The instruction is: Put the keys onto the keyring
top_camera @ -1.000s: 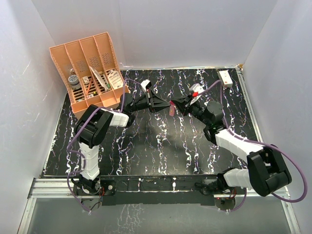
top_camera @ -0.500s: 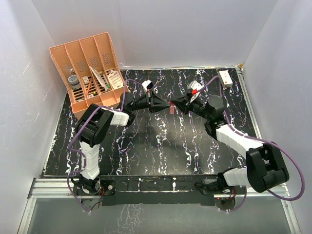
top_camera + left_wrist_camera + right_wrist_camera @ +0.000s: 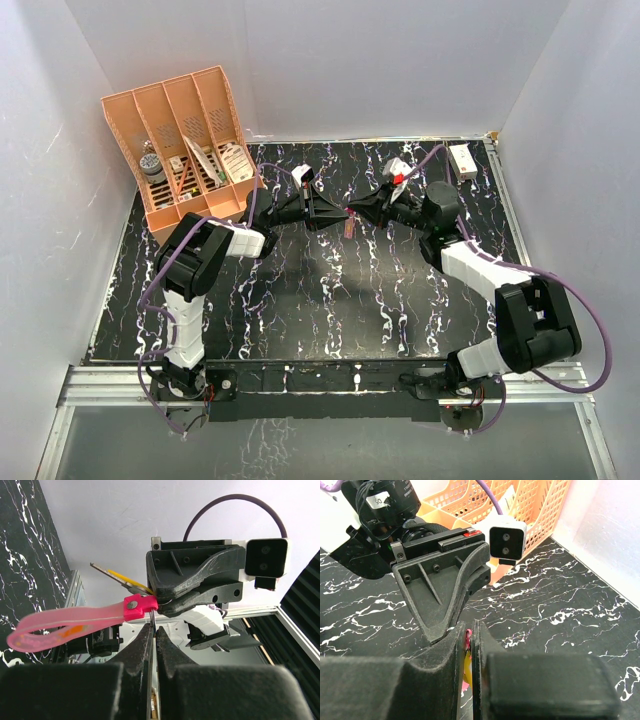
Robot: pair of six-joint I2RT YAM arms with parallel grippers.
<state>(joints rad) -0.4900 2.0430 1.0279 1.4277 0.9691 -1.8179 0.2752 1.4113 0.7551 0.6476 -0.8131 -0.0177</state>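
One thin edge-on sliver of the keyring (image 3: 75,625) ring is seen, pinched in the tightly closed left fingers (image 3: 141,647), its pink strap sticking out free. The key (image 3: 124,577) head is hidden inside the right fingers (image 3: 481,645), narrowed to a slit around it. Both arms are stretched above the far middle of the table (image 3: 300,290), tips nearly touching

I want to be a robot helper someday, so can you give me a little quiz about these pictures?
1. True or false: the left pincer is wide open.
2. What does the right pincer pinch? A the yellow key, B a pen, C nothing.
3. Fill in: the keyring strap is coloured ___.
Key: 1 false, it is shut on the keyring's ring; 2 A; 3 pink.
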